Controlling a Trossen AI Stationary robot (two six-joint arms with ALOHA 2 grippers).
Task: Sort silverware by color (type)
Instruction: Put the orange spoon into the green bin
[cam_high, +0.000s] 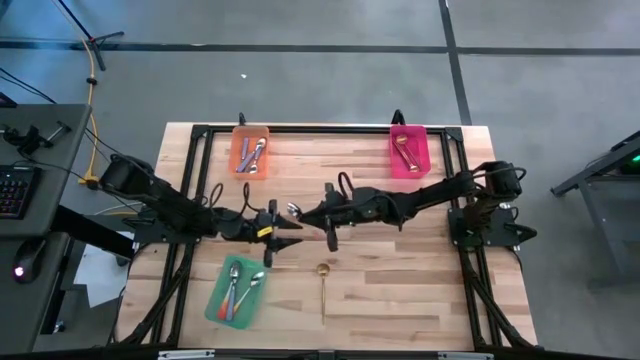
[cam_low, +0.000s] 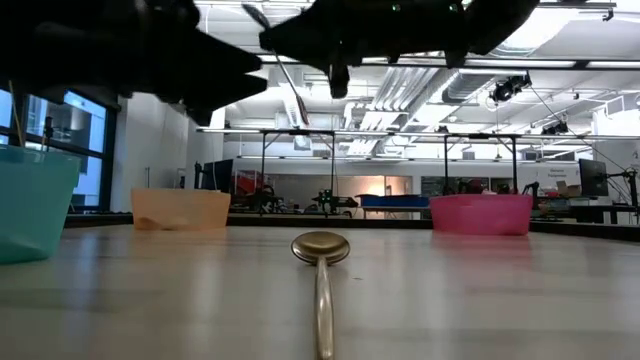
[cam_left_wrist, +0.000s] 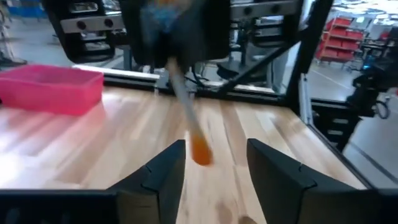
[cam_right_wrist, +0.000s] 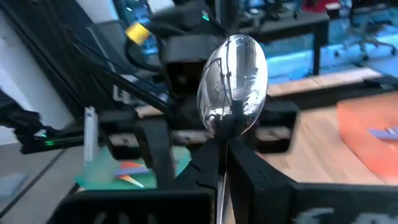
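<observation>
A spoon with a silver bowl (cam_right_wrist: 233, 81) and an orange-tipped handle (cam_left_wrist: 200, 151) hangs above the table's middle, with my right gripper (cam_high: 303, 212) shut on it. My left gripper (cam_left_wrist: 216, 168) faces it from the table's left, open. Its fingers stand on either side of the handle's orange end without touching it. A gold spoon (cam_high: 323, 282) lies flat on the table near the front edge, bowl toward the far side. My right gripper pinches the spoon's neck, just under the bowl (cam_right_wrist: 225, 127), between its two fingers. The fingers lie about level and come from the table's right. The spoon is lifted clear; its handle (cam_low: 292, 85) slants down below the fingers away from my left gripper.
An orange tray (cam_high: 251, 150) with spoons stands at the far left and a pink tray (cam_high: 408, 150) with gold spoons at the far right. A green tray (cam_high: 236, 292) with orange-handled spoons stands at the near left. Bare wood lies at the near right.
</observation>
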